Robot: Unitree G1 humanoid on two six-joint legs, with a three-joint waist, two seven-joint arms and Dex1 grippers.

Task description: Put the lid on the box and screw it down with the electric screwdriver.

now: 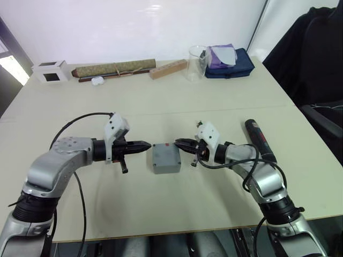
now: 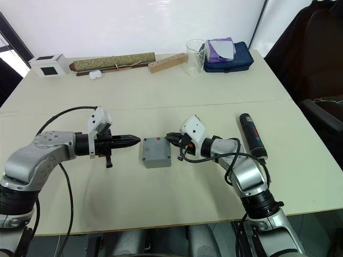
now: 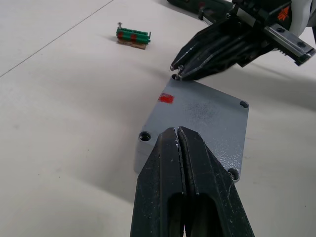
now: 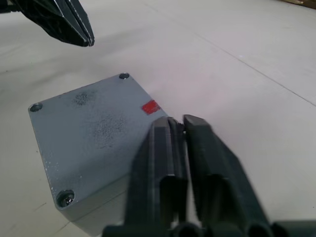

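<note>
**Pincers closed either side of the lidded box**

Our left pincer (image 1: 143, 145) and right pincer (image 1: 181, 143) both have fingers together, the left empty, the right with a small screw, tips at the box (image 1: 166, 158) at frame centre on the worktop (image 1: 225, 107). The lid (image 3: 200, 123) already sits on it. We judge it heavy, rigid, smooth: steady it by its side walls. The electric screwdriver (image 1: 259, 140) lies at right, stiff and rollable; grip mid-barrel

Two robot arms are facing each other across a pale table (image 1: 161, 104), the left gripper (image 1: 146, 145) and right gripper (image 1: 179, 143) pointing at the lidded grey box (image 1: 165, 158) sitting between them. The electric screwdriver (image 1: 259, 140) is lying beside the right arm, untouched, while clutter is lining the table's far edge.
</note>
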